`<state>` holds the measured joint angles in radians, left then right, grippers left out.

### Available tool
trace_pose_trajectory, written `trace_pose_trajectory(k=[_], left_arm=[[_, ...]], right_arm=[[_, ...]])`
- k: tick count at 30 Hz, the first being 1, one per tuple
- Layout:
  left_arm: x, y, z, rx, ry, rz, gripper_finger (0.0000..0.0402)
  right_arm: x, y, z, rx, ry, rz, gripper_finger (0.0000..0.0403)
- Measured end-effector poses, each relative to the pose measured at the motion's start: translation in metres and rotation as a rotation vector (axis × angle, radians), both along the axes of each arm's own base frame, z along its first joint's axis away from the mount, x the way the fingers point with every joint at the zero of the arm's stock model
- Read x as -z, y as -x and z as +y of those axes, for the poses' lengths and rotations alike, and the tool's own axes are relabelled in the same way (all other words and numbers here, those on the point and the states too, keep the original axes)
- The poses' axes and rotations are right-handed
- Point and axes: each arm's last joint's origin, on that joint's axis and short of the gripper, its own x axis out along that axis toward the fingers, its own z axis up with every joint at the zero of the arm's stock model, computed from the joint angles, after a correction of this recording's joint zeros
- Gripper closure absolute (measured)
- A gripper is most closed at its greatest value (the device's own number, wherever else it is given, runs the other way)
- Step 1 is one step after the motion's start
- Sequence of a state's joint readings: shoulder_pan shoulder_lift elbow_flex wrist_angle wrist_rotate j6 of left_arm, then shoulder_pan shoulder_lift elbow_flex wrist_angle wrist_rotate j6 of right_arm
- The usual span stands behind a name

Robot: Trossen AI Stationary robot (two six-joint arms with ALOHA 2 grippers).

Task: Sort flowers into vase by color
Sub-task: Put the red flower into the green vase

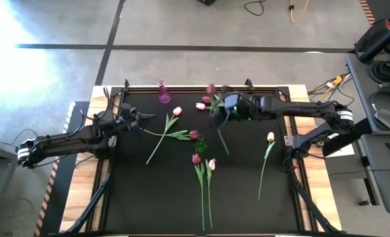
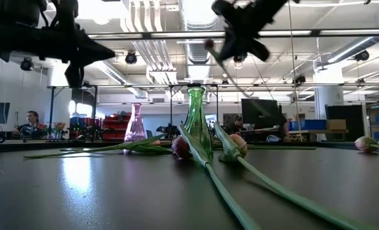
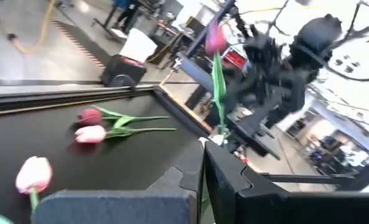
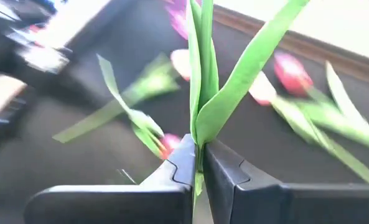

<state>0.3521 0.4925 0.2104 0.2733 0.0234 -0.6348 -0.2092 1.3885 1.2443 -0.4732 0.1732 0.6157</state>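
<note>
Right gripper (image 4: 198, 163) is clamped on the stem of a dark-headed tulip (image 1: 211, 88), held above the table's back middle, stem slanting down from the fingers. Green vase (image 1: 200, 143) stands nearer the front, pink vase (image 1: 163, 93) to the left. Left gripper (image 1: 144, 118) hangs clenched and empty beside the pink vase.

I work in a lab hall: exposed ceiling ducts (image 2: 195, 16), monitors (image 2: 258, 112), taped concrete floor (image 1: 181, 29).
</note>
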Motion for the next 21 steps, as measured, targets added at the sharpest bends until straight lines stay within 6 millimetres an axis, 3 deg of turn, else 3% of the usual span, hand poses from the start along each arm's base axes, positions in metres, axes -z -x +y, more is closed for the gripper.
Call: trace_pose_trajectory(k=[4,10,14,21], left_arm=[[-0.006,-0.002,0.0,0.078,-0.034,-0.012,0.0402],[-0.013,-0.002,0.001,0.1,-0.078,-0.071,0.0402],[-0.012,-0.002,0.002,0.092,-0.093,-0.059,0.0402],[-0.008,-0.004,0.008,0.036,-0.092,-0.021,0.0402]], right_arm=[[-0.035,-0.017,-0.01,-0.123,0.113,-0.197,0.0388],[-0.076,-0.022,-0.011,-0.181,0.225,-0.363,0.0388],[-0.078,-0.023,-0.006,-0.148,0.277,-0.35,0.0388],[-0.056,-0.028,-0.005,-0.122,0.263,-0.31,0.0388]])
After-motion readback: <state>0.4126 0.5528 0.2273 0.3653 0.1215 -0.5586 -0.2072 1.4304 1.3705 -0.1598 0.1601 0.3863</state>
